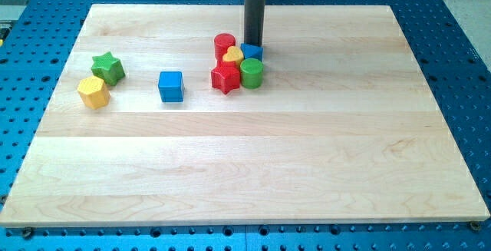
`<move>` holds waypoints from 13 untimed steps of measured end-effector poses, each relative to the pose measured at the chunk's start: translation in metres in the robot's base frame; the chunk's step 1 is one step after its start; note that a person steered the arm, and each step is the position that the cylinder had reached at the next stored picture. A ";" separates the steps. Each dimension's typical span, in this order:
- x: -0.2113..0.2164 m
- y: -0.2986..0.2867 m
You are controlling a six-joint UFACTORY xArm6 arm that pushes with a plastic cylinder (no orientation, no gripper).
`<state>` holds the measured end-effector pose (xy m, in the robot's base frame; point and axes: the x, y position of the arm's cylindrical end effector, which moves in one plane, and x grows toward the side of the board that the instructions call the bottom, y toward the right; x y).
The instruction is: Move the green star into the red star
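Pale wood worktop (245,166) — smooth, satin grain; matt dark rod (254,13); green star (108,67) and red star (225,77) — smooth, plastic-looking.

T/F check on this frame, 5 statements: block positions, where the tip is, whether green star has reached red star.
1. The green star touches the red star. False: they are far apart, the green star near the view's left, with the blue cube between them.
2. My tip is at the cluster's top edge, by the small blue block. True.
3. The yellow hexagonal block sits next to the green star. True.
4. The green cylinder lies at the view's left of the red star. False: it is at its right.
5. The red cylinder stands alone near the board's bottom edge. False: it is in the cluster, above the yellow heart.
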<state>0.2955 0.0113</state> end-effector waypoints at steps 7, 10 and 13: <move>0.023 -0.276; 0.086 -0.179; 0.073 -0.142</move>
<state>0.3687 -0.1304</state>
